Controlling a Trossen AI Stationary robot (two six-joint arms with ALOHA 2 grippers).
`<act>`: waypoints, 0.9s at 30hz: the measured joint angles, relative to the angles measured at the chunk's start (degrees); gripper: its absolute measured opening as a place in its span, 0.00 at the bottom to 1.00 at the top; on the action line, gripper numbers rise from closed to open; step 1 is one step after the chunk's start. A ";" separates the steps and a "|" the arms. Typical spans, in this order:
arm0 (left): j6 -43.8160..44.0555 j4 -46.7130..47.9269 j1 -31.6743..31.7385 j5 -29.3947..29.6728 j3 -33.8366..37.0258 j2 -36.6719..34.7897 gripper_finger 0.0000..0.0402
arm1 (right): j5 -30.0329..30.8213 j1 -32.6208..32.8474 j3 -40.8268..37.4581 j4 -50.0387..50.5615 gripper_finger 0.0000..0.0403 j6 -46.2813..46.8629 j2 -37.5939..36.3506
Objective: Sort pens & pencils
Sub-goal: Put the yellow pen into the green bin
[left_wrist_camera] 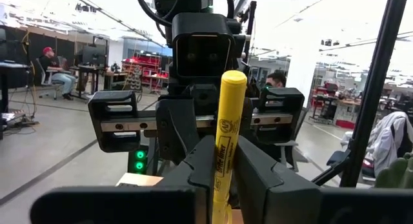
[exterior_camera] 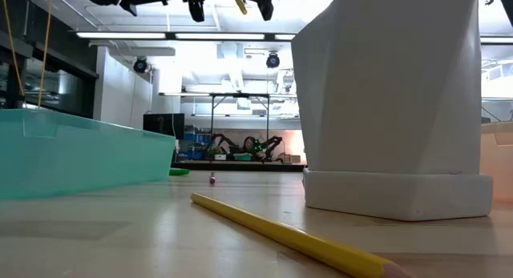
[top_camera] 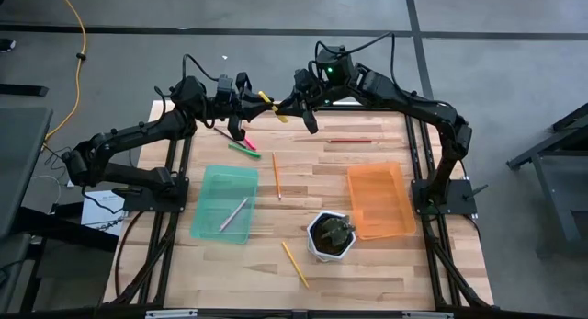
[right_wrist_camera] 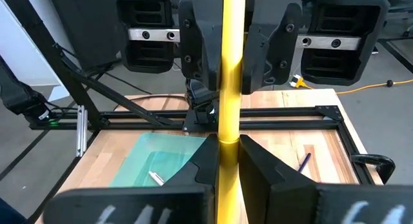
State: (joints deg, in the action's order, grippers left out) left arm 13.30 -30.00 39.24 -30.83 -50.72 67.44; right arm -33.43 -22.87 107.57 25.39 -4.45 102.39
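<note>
The lower end of the yellow pen (left_wrist_camera: 227,153) was hidden between the fingers in both wrist views, and in the low view the claws were cut off at the upper edge. It was a smooth, round, bright yellow stick with dark print on its barrel, held in the air above the far edge of the table (top_camera: 386,273). The left claw (top_camera: 254,101) and the right claw (top_camera: 283,108) met there, both clamped on the pen from opposite sides. On the slatted wooden table lay a pink and a green pen (top_camera: 244,148), a translucent green tray (top_camera: 207,218) holding a grey pen (top_camera: 233,213), two thin orange pencils (top_camera: 276,175), a white faceted pot (top_camera: 317,250), a red-brown pencil (top_camera: 350,141) and an orange tray (top_camera: 404,222).
</note>
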 joint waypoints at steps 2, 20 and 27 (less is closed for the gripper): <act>0.01 0.00 0.00 0.00 0.00 0.00 0.07 | 0.00 0.01 0.00 0.00 0.05 0.00 -0.01; 0.04 0.00 0.00 -0.02 0.00 0.00 0.10 | 0.01 0.01 0.00 0.00 0.05 -0.04 -0.01; 0.04 0.00 0.00 -0.02 0.00 0.00 0.09 | 0.00 0.02 0.00 -0.01 0.10 -0.04 -0.01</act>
State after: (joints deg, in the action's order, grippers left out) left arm 13.34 -30.00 39.24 -30.85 -50.72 67.44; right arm -33.43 -22.85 107.57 25.38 -4.49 102.39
